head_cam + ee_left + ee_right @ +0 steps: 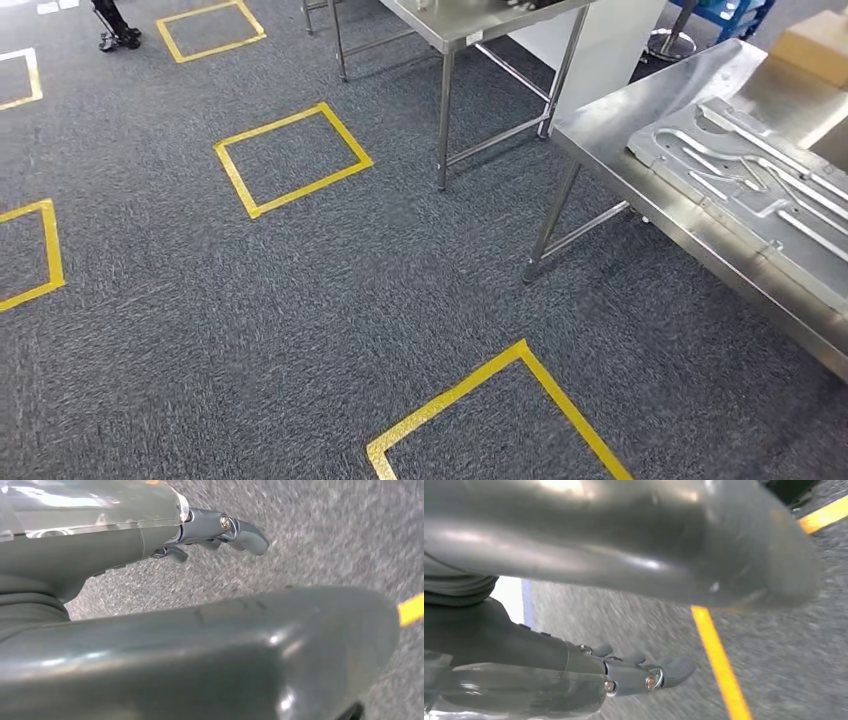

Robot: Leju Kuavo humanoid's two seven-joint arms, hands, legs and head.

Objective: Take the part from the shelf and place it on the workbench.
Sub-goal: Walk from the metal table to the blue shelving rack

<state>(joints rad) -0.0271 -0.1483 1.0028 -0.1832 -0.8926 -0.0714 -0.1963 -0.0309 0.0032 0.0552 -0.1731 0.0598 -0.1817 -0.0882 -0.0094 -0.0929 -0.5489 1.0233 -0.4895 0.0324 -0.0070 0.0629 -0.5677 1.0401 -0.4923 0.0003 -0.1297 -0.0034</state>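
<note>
A grey pressed-metal panel (745, 170) with raised ribs lies flat on the steel workbench (640, 140) at the right of the head view. In the left wrist view my left hand (125, 545) hangs above the grey carpet, its fingers (240, 530) stretched out and its thick thumb (210, 650) apart from them, with nothing in it. In the right wrist view my right hand (549, 670) hangs the same way over the carpet, its fingers (649, 677) extended and holding nothing.
A second steel table (470, 25) stands further back, with a white board (600, 40) behind it. Yellow tape squares (290, 160) mark the carpet; one (500, 410) lies close in front. A cardboard box (815, 45) sits at the workbench's far end.
</note>
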